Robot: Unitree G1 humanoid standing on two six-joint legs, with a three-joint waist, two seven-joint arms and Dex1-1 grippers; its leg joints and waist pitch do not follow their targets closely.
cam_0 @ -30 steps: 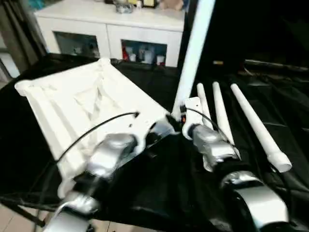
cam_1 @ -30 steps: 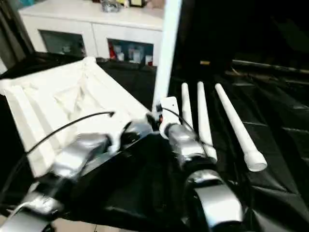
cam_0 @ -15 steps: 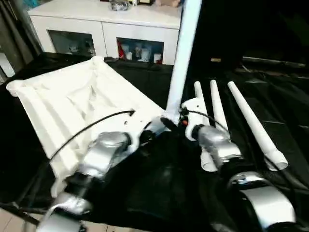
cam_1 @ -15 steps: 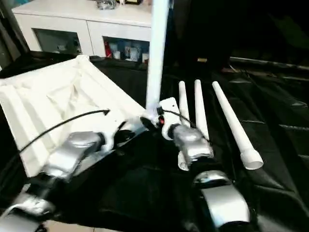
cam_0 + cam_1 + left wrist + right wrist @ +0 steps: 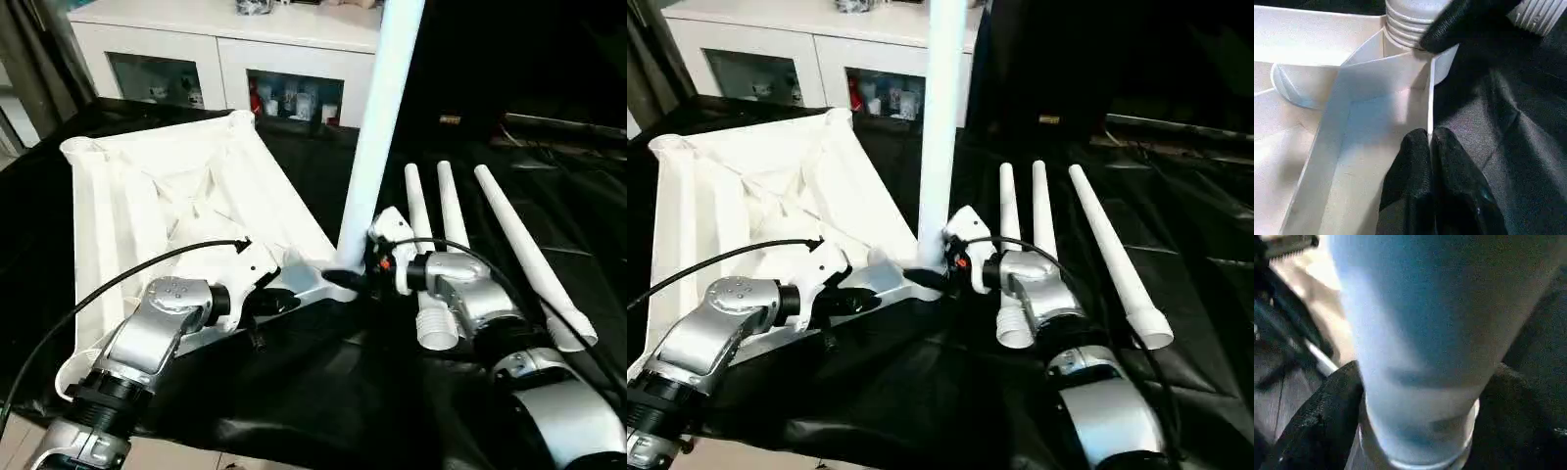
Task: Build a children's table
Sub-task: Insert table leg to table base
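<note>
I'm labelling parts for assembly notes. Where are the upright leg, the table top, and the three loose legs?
upright leg [image 5: 377, 127], left eye view, mid shaft.
table top [image 5: 127, 211], left eye view, ribbed underside.
loose legs [image 5: 509, 240], left eye view, shaft of the outermost one.

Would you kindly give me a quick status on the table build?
Left gripper shut on tabletop rim. Right gripper around upright leg at corner socket. Three legs loose on the black cloth. Nothing in the way.
</note>
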